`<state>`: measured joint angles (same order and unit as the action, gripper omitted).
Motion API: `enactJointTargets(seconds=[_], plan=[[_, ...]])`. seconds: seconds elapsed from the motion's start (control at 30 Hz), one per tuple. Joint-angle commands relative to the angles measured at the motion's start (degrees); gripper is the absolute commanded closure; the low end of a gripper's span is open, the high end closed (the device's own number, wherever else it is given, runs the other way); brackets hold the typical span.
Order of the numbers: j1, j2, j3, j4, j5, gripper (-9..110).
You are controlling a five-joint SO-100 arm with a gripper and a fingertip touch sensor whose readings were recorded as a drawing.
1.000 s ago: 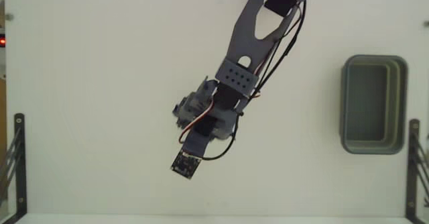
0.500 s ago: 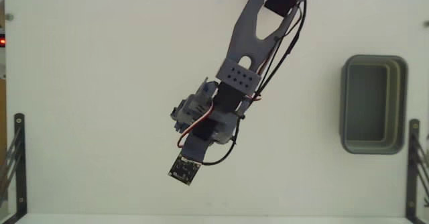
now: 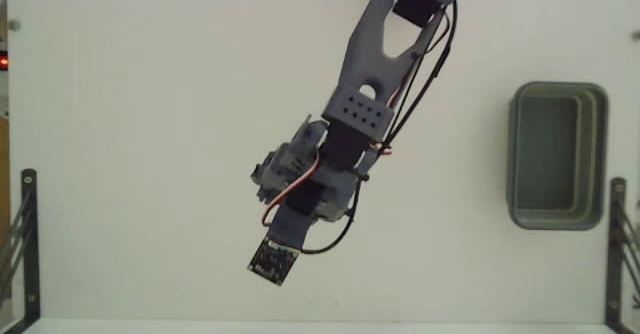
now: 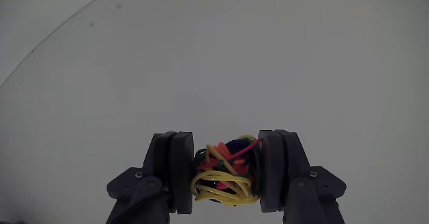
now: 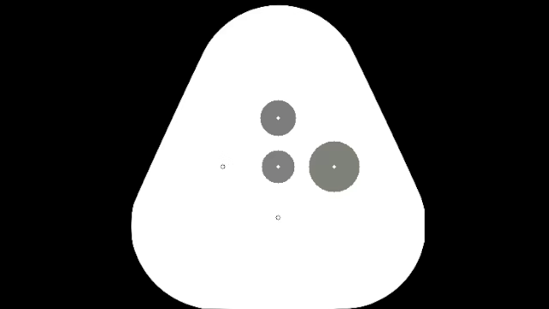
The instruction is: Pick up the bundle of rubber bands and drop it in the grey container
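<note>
In the wrist view my gripper (image 4: pixel 226 147) is shut on the bundle of rubber bands (image 4: pixel 224 177), a knotty clump of yellow, red and green loops squeezed between the two dark fingers (image 4: pixel 171 170) above the white table. In the fixed view the grey arm (image 3: pixel 350 114) reaches down from the top centre and covers both the gripper and the bundle. A small black circuit board (image 3: pixel 273 262) sits at the arm's lower end. The grey container (image 3: pixel 601 154), a rounded tub with a darker hollow, stands far off at the right edge and looks empty.
Black metal brackets stand at the lower left (image 3: pixel 20 244) and lower right (image 3: pixel 618 244) edges of the white table (image 3: pixel 150 124). A small red light (image 3: pixel 3 62) glows at the left border.
The arm's lower end with the black board has shifted a little down and left in the fixed view. The container has not moved.
</note>
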<state>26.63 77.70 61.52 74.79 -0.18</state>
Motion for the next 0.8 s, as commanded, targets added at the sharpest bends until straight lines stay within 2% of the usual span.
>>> enactJointTargets(seconds=[0.0,0.37,0.77], plan=[[1.21,1.02,-5.42,2.21,0.18,46],[1.21,-2.31,-16.2,9.67,0.18,46],[1.18,-2.4,-16.48,9.86,0.18,46]])
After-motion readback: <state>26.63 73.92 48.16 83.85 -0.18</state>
